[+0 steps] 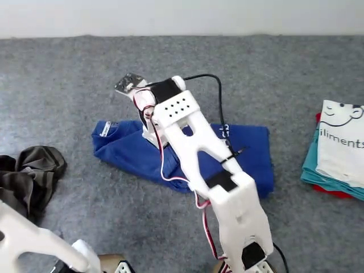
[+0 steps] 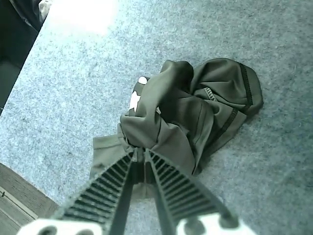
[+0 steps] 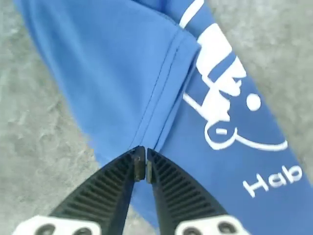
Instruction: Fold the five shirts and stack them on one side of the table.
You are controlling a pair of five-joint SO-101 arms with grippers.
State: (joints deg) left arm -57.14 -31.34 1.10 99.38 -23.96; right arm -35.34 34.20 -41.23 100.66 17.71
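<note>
Left claw [image 2: 143,159] above dark shirt [image 2: 195,112], right claw [image 3: 142,166] pinching blue shirt [image 3: 122,73], high view adds folded stack [image 1: 341,153]

The high view looks steeply down from a fixed spot above the arms' side of the table [image 1: 85,62] and faces the far wall, standing far enough off to take in both arms, the dark shirt [image 1: 31,170] at one side and the blue shirt [image 1: 250,156] in the middle. The left wrist view looks along the left tool [image 2: 142,155] down onto the table from close by, and shares that dark shirt with the high view. The right wrist view looks along the right tool [image 3: 142,165] from nearer still, and shares the blue shirt with the high view.
</note>
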